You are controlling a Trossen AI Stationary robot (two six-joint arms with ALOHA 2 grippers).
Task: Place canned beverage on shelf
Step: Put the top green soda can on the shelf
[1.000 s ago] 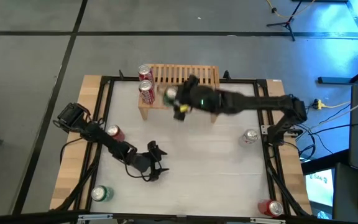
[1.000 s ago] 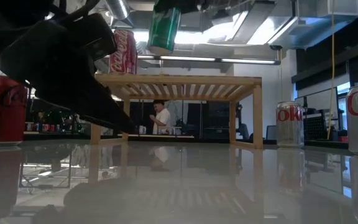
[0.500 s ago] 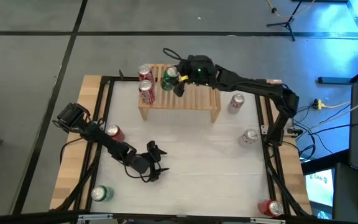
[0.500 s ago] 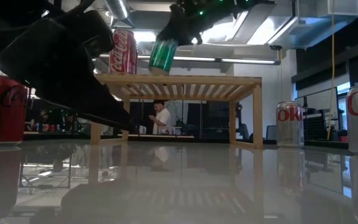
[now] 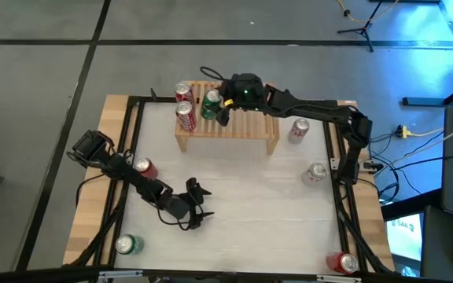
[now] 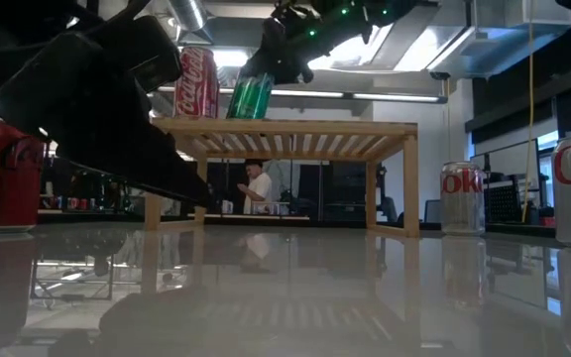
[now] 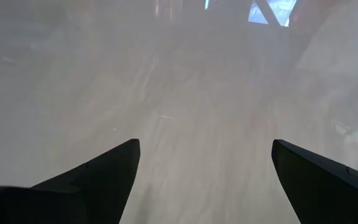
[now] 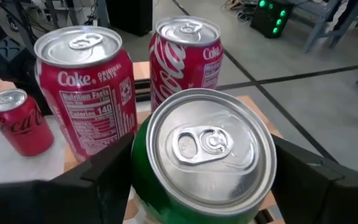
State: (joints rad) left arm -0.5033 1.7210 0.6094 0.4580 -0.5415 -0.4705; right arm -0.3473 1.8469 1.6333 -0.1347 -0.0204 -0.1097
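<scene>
Now green aluminium soda can (image 5: 209, 104) sits tilted at the slatted light-wood shelf (image 5: 250, 126) top, beside two red cola cans (image 5: 184, 115), pinched by right end effector (image 5: 220, 106). Rigid, smooth, light; grip mid-body. Half a second ago it hung higher. Left end effector (image 5: 198, 206) spread, just above table (image 5: 274, 212).

Shelf (image 5: 234, 126) at the table's (image 5: 250, 196) far edge, left of centre. On its left end — two cans (image 5: 184, 104), one behind the other; held can (image 5: 210, 104) just right of them, tilted, in the right gripper (image 5: 220, 106). Right of the shelf, two cans on the table (image 5: 298, 130), (image 5: 315, 173). Left gripper (image 5: 199, 206) low over the table's near-left part — a can (image 5: 144, 167) by that arm, one (image 5: 128, 244) at the near-left corner, one (image 5: 343, 262) at the near-right.
</scene>
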